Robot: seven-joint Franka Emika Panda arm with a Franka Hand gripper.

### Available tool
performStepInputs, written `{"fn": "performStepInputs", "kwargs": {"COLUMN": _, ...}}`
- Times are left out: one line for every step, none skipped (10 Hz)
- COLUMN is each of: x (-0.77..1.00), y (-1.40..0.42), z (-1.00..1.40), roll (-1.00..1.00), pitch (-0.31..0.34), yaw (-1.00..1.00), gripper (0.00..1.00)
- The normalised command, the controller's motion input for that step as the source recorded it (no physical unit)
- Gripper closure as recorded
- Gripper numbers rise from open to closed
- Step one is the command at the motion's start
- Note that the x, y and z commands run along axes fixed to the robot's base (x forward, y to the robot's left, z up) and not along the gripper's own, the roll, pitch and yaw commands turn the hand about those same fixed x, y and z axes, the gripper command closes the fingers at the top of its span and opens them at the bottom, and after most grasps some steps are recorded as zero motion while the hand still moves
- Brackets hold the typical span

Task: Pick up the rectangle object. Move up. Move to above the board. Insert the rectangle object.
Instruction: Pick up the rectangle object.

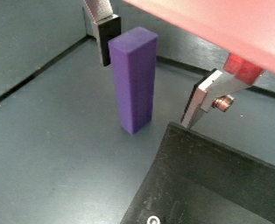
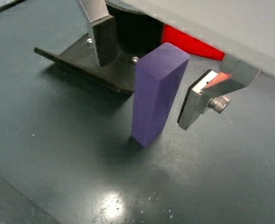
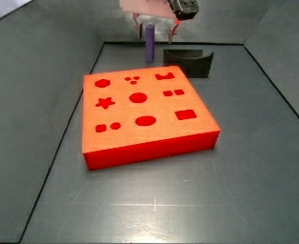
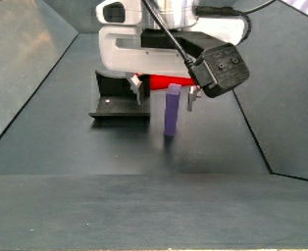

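The rectangle object, a slim purple bar [image 1: 134,79], stands upright on the dark floor; it also shows in the other wrist view [image 2: 158,96] and in both side views [image 3: 152,43] [image 4: 174,110]. My gripper [image 1: 151,83] [image 2: 151,83] is low around the bar and open, with one silver finger [image 1: 102,39] on one side and the other finger [image 1: 200,101] on the far side, each with a gap to the bar. The board, a large red-orange block with darker cut-outs [image 3: 146,110], lies beside the bar and nearer the camera in a side view.
The fixture [image 3: 190,62] [image 4: 115,103], a dark L-shaped bracket on a base plate, stands close to the bar and shows behind one finger in a wrist view [image 2: 88,66]. Raised grey walls [image 3: 273,86] border the floor.
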Motion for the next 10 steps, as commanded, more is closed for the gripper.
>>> {"fn": "performStepInputs", "kwargs": {"x": 0.03, "y": 0.04, "z": 0.0, "roll": 0.04, "pitch": 0.0, "yaw": 0.05, "gripper": 0.0}}
{"fn": "performStepInputs", "kwargs": {"x": 0.0, "y": 0.0, "z": 0.0, "roll": 0.0, "pitch": 0.0, "yaw": 0.0, "gripper": 1.0}}
{"fn": "performStepInputs", "kwargs": {"x": 0.0, "y": 0.0, "z": 0.0, "roll": 0.0, "pitch": 0.0, "yaw": 0.0, "gripper": 1.0}}
{"fn": "performStepInputs", "kwargs": {"x": 0.0, "y": 0.0, "z": 0.0, "roll": 0.0, "pitch": 0.0, "yaw": 0.0, "gripper": 1.0}}
{"fn": "performStepInputs", "kwargs": {"x": 0.0, "y": 0.0, "z": 0.0, "roll": 0.0, "pitch": 0.0, "yaw": 0.0, "gripper": 1.0}}
{"fn": "performStepInputs", "kwargs": {"x": 0.0, "y": 0.0, "z": 0.0, "roll": 0.0, "pitch": 0.0, "yaw": 0.0, "gripper": 1.0}}
{"fn": "performStepInputs", "kwargs": {"x": 0.0, "y": 0.0, "z": 0.0, "roll": 0.0, "pitch": 0.0, "yaw": 0.0, "gripper": 1.0}}
{"fn": "performStepInputs", "kwargs": {"x": 0.0, "y": 0.0, "z": 0.0, "roll": 0.0, "pitch": 0.0, "yaw": 0.0, "gripper": 1.0}}
{"fn": "performStepInputs", "kwargs": {"x": 0.0, "y": 0.0, "z": 0.0, "roll": 0.0, "pitch": 0.0, "yaw": 0.0, "gripper": 1.0}}
{"fn": "performStepInputs", "kwargs": {"x": 0.0, "y": 0.0, "z": 0.0, "roll": 0.0, "pitch": 0.0, "yaw": 0.0, "gripper": 1.0}}
